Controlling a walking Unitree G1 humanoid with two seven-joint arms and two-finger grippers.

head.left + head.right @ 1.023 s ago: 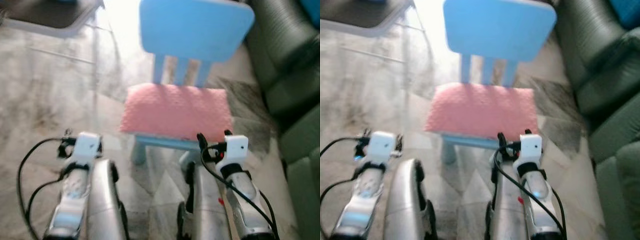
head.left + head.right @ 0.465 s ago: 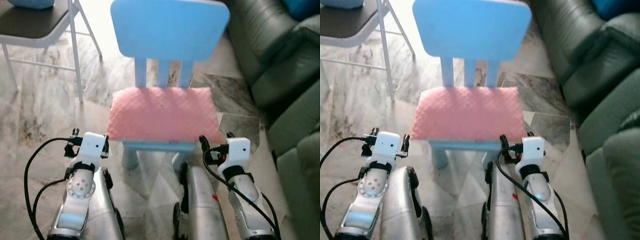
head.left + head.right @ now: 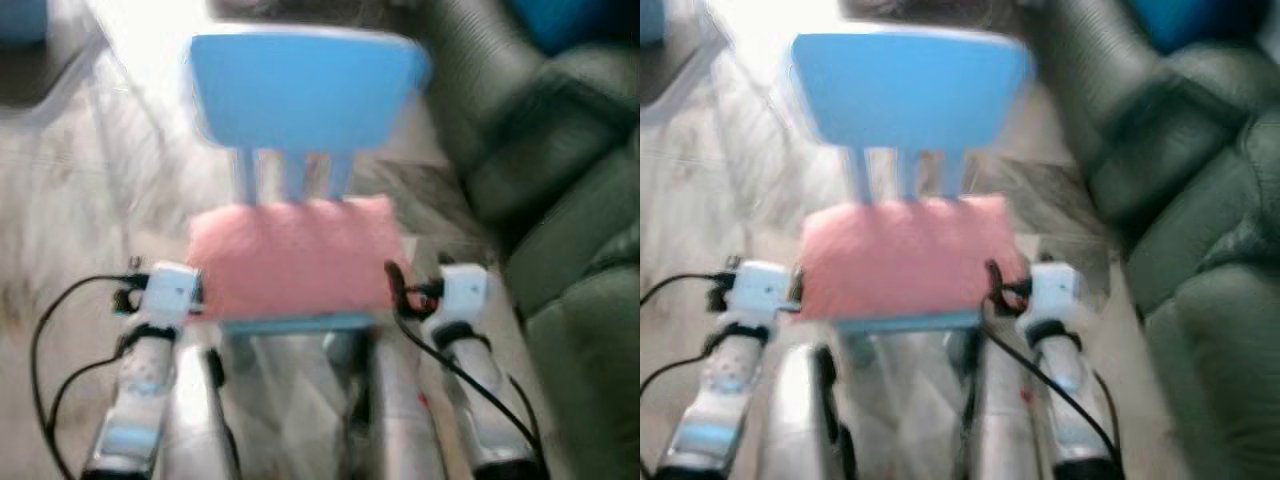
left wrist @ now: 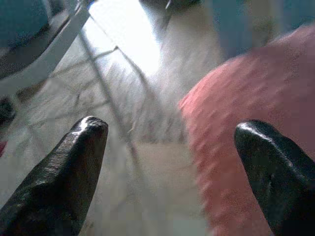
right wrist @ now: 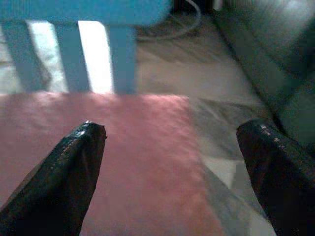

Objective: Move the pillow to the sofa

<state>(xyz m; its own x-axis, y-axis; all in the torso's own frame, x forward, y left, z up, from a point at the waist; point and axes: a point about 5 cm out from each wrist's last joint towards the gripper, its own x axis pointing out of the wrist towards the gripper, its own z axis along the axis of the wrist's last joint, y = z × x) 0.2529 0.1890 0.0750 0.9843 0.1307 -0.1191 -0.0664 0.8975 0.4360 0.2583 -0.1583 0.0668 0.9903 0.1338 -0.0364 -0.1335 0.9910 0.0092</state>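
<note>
I see the pink pillow (image 3: 295, 258) on the blue chair (image 3: 305, 95), between my released left end effector (image 4: 172, 147) and released right end effector (image 5: 172, 142).

Before me, the flat pink dimple-textured pillow (image 3: 295, 255) covers the sky-blue plastic chair (image 3: 305, 90). My two silver arms end in black fingers (image 5: 74, 172). The dark green leather sofa (image 3: 560, 200) borders grey-veined pale marble floor (image 3: 90, 190).
</note>
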